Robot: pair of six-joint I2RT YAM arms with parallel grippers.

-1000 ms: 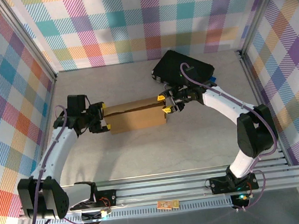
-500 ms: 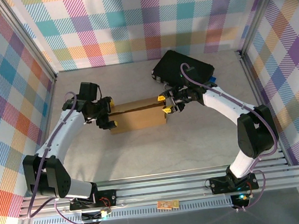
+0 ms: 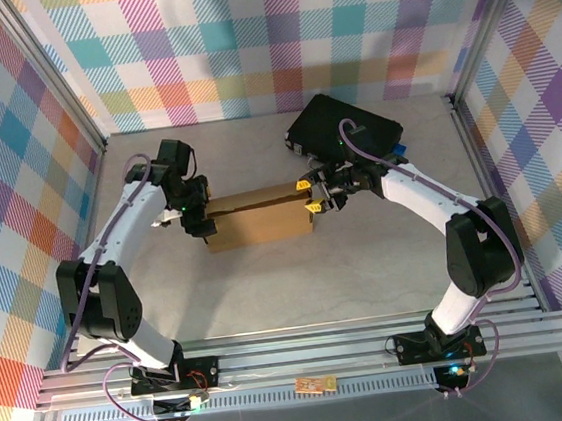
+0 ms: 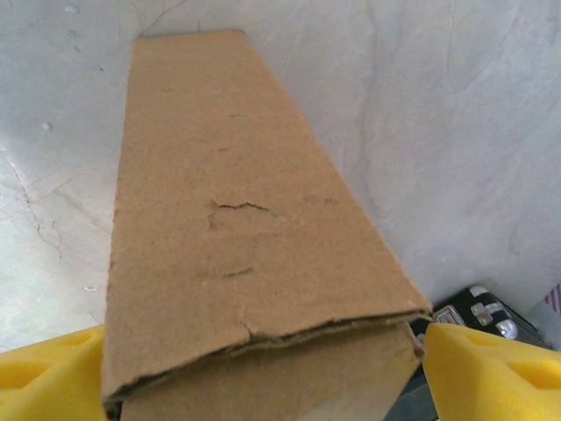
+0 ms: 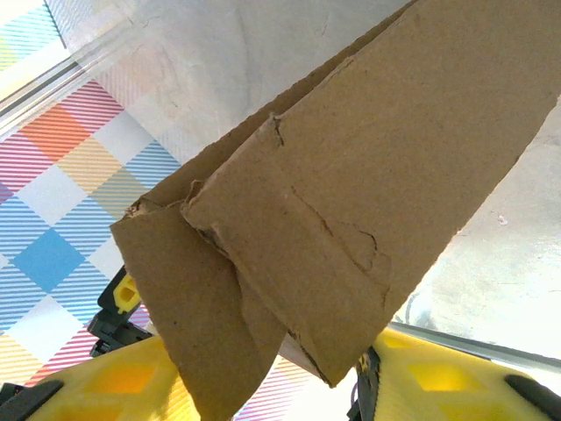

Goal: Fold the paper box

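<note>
The left gripper has its jaws set wide, one on each side of the left end of the paper box. In the left wrist view its yellow fingers sit right at the cardboard's two edges, but whether they press on it cannot be told. The right gripper is clamped on the opposite end. In the right wrist view, torn-edged cardboard flaps run down between its yellow fingers.

The box is plain brown corrugated cardboard. It lies in the middle of the table, spanning the gap between the two grippers. Its long axis runs left to right across the table, with the right end angled slightly toward the far wall. From above, a darker strip runs along its far edge and a lighter panel faces the arms. Seen from the left wrist, the top panel stretches away from the jaws and has a thin crack across its middle.

A black hard case lies beyond the right gripper, near the far right of the table and apart from the box.
</note>
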